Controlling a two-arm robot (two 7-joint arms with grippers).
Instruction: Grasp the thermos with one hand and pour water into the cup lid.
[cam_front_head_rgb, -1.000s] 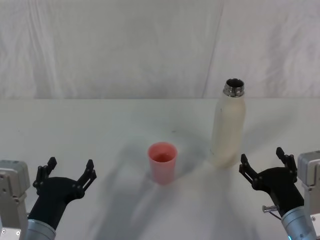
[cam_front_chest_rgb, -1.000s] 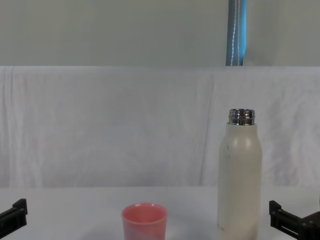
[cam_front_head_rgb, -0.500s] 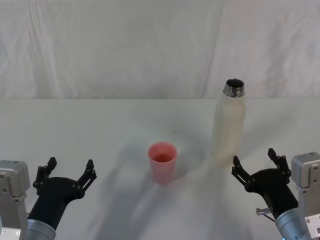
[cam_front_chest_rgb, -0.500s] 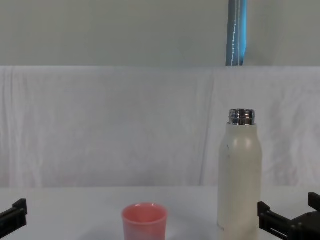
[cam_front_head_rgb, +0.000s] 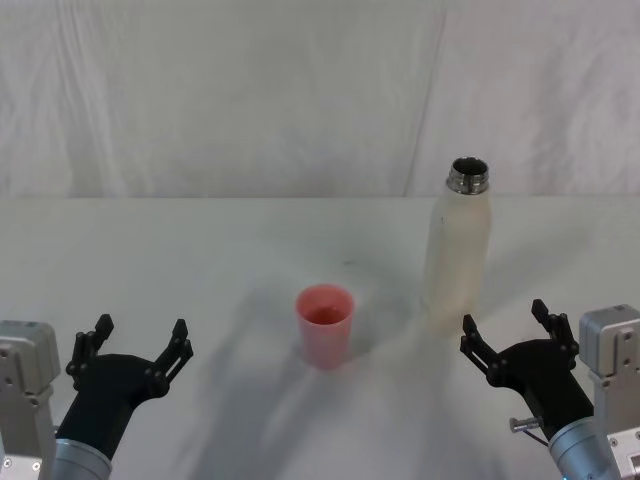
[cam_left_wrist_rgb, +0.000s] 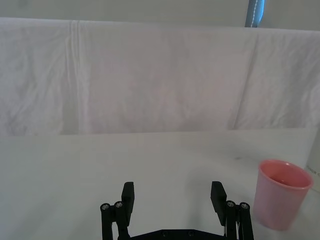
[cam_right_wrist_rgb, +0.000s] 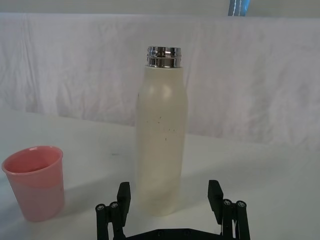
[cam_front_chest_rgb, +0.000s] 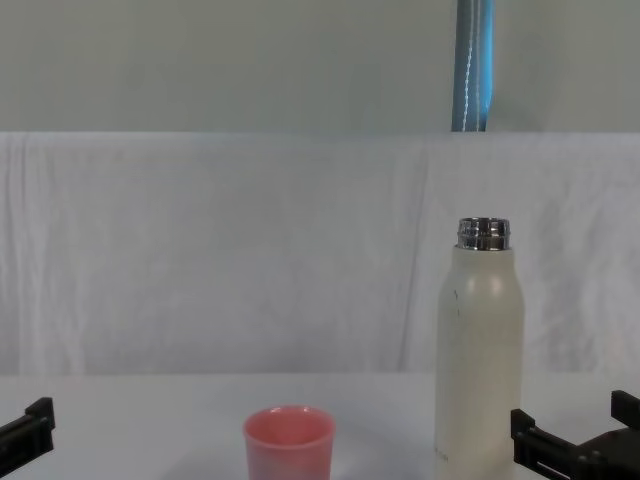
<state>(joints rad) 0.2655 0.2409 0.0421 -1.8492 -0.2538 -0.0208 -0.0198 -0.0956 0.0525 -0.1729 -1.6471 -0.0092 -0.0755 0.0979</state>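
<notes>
The cream-white thermos (cam_front_head_rgb: 457, 250) (cam_right_wrist_rgb: 161, 135) (cam_front_chest_rgb: 479, 355) stands upright on the white table, its steel neck uncapped. To its left sits the pink cup lid (cam_front_head_rgb: 325, 325) (cam_right_wrist_rgb: 35, 181) (cam_left_wrist_rgb: 280, 200) (cam_front_chest_rgb: 288, 442), upright. My right gripper (cam_front_head_rgb: 507, 329) (cam_right_wrist_rgb: 169, 200) (cam_front_chest_rgb: 575, 438) is open, just in front of the thermos and slightly to its right, not touching it. At the near left of the table my left gripper (cam_front_head_rgb: 137, 340) (cam_left_wrist_rgb: 173, 200) hangs open with nothing between its fingers; the cup lid lies off to its right.
A white cloth hangs as a backdrop (cam_front_head_rgb: 250, 90) behind the table. A blue-grey pole (cam_front_chest_rgb: 474, 65) rises behind the backdrop. Bare table lies between the cup lid and the left gripper.
My right gripper has moved left, closing in on the thermos. The left gripper, thermos and cup lid have not moved.
</notes>
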